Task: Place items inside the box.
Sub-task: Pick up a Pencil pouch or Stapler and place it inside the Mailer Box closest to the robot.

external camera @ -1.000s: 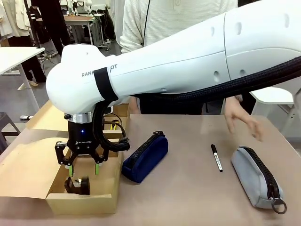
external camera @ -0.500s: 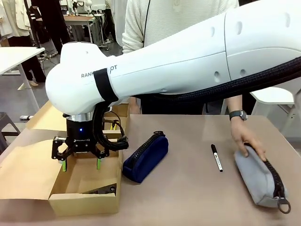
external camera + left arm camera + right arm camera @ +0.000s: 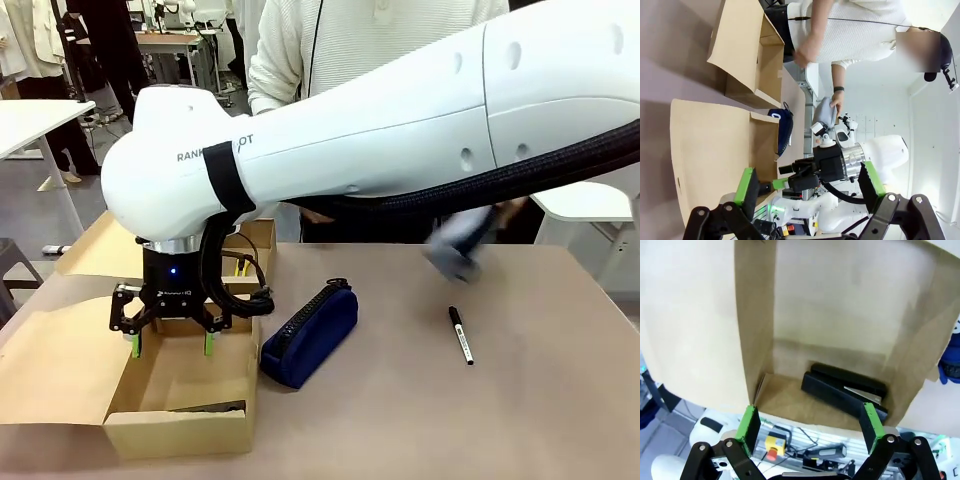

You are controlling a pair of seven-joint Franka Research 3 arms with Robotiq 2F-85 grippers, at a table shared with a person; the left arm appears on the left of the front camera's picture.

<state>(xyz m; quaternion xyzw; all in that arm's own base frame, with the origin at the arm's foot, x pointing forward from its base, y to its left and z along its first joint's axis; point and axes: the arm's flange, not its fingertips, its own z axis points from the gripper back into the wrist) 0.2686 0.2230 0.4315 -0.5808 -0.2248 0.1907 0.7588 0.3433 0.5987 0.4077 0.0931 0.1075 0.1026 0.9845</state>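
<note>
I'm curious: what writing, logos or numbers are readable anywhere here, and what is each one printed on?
"RANK" and "OT": on the white right arm; a black strap covers the letters between them.
"ROBOTIQ": small white print on the black body of the right pincer, only just legible.
Marker pen: its white label carries print, too small to read.

The brown table [image 3: 400, 420] carries an open cardboard box [image 3: 175, 435] at its near left corner, with one broad flap lying flat toward the left edge. A second cardboard box [image 3: 257, 238] stands behind it, nearer the far edge. Just beside the first box's right wall lies the navy zip pouch [image 3: 310, 335], set at a slant with its zip on top. Right of the middle, well apart from the pouch, the black marker pen [image 3: 460, 335] lies pointing roughly from the far edge to the near edge.
</note>
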